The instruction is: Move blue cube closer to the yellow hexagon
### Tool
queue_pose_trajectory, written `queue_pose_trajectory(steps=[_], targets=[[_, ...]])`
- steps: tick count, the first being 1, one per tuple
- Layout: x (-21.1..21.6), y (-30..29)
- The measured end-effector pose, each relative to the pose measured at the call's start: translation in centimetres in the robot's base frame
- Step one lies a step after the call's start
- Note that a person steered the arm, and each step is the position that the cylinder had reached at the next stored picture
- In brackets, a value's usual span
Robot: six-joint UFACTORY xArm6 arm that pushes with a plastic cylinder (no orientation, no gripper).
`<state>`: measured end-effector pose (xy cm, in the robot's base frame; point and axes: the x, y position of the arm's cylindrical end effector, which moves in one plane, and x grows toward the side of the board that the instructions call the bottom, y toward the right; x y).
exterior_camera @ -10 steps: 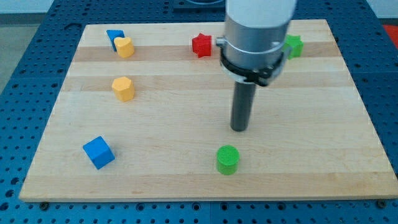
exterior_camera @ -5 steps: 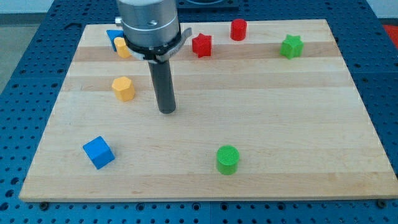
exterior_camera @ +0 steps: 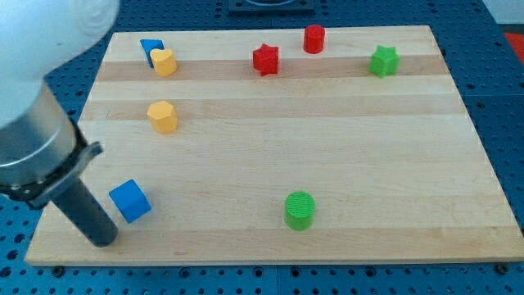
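The blue cube [exterior_camera: 130, 201] sits near the board's lower left corner. The yellow hexagon [exterior_camera: 162, 116] stands above it, toward the view's top, a good gap away. My tip [exterior_camera: 101, 239] rests on the board just to the lower left of the blue cube, close to it but with a small gap showing. The rod slants up to the arm's grey body at the view's left edge.
A yellow heart [exterior_camera: 164, 61] leans against a blue block [exterior_camera: 150, 49] at the top left. A red star [exterior_camera: 265, 59], red cylinder [exterior_camera: 313, 38] and green star [exterior_camera: 383, 61] line the top. A green cylinder [exterior_camera: 300, 210] stands at the bottom middle. The wooden board [exterior_camera: 327, 147] ends just below my tip.
My tip has swept from the board's middle to the left and down, ending beside the blue cube's lower left. No block has moved.
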<state>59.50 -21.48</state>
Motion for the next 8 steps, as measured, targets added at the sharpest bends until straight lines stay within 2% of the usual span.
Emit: queue_pose_trajectory(steps=[2, 4, 5, 7, 8], targets=[[-4.3, 3.9], [-7.4, 3.0], [-9.1, 4.3], [-9.1, 12.7], [-10.1, 12.9]])
